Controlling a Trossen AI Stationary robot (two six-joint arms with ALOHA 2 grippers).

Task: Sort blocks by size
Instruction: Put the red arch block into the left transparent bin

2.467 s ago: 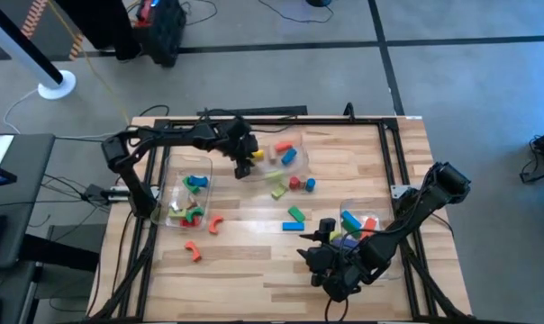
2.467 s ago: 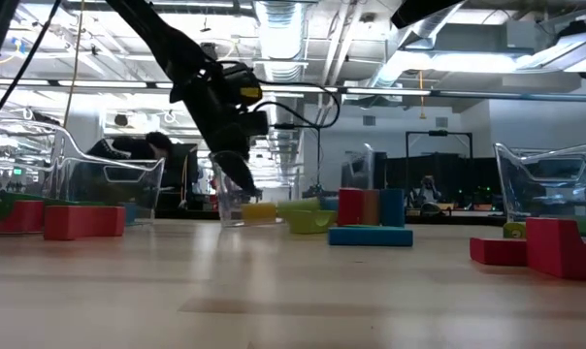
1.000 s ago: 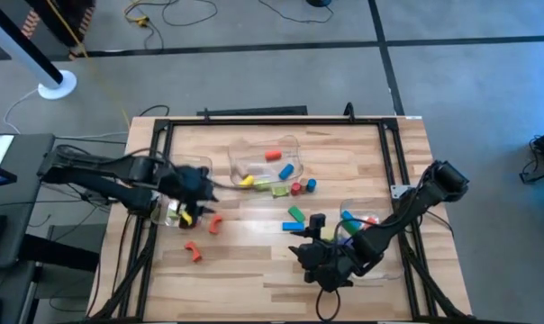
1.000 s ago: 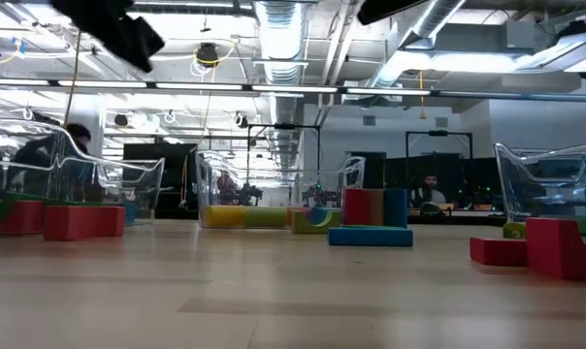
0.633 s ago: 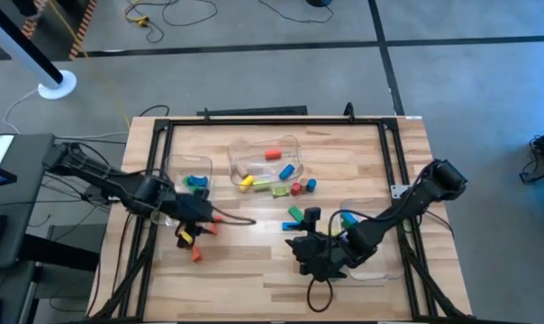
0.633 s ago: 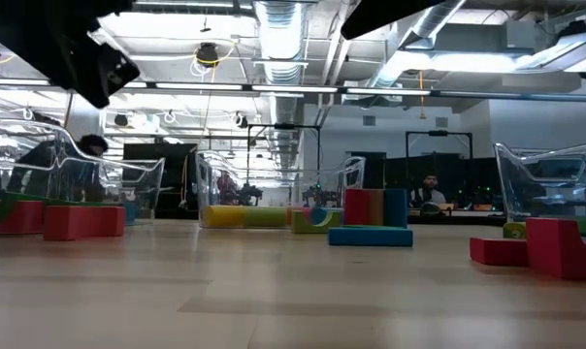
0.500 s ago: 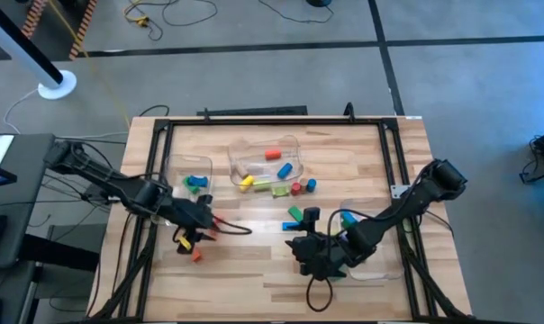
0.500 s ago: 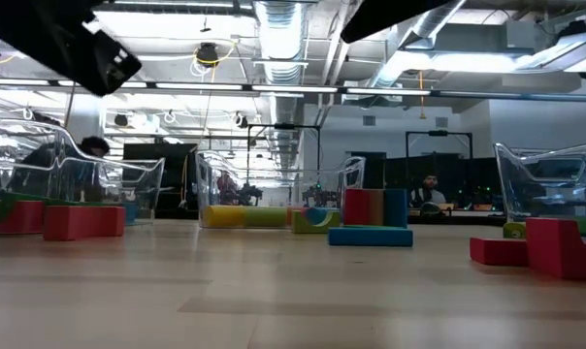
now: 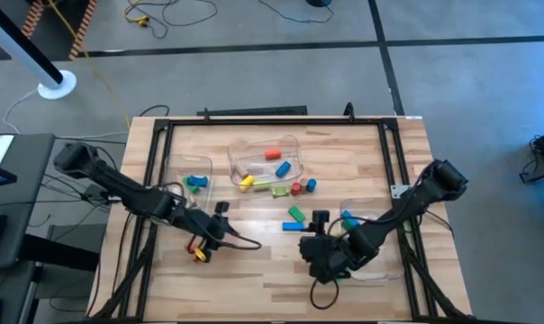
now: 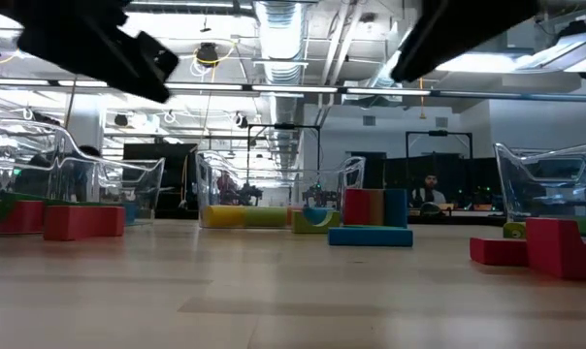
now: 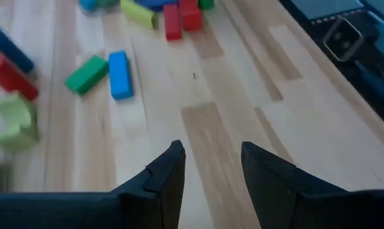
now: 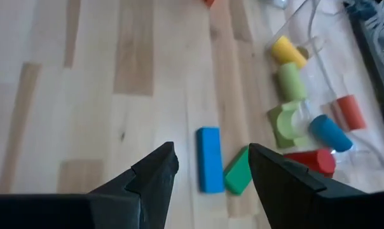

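Right gripper [image 9: 319,236] is the nearer tool: it hangs over the table's near-centre, fingers [image 12: 155,173] apart and empty, with the blue bar [image 12: 209,159] straight ahead of them in its wrist view. In the high view that bar [image 9: 292,226] lies just off the gripper at about 10 o'clock, touching a green bar [image 9: 296,214] that slants off its end. The blue bar's long axis points along the gripper's line of sight, so the finger gap spans its short side; probably a straight reach and drop, no wrist roll. Risk: the green bar [image 12: 237,172] is right against it and may get pinched too. Left gripper [image 9: 207,241] sits over the table's left-front, fingers [image 11: 166,175] apart with nothing between them, above bare wood, red/orange pieces [image 9: 198,251] just beside it at 7 o'clock; the bar pair [image 11: 119,74] is well ahead of it, so farther than for the right. Other blocks sit in the centre bin [image 9: 237,155] and left bin [image 9: 170,168]. Sorting looks partway done.
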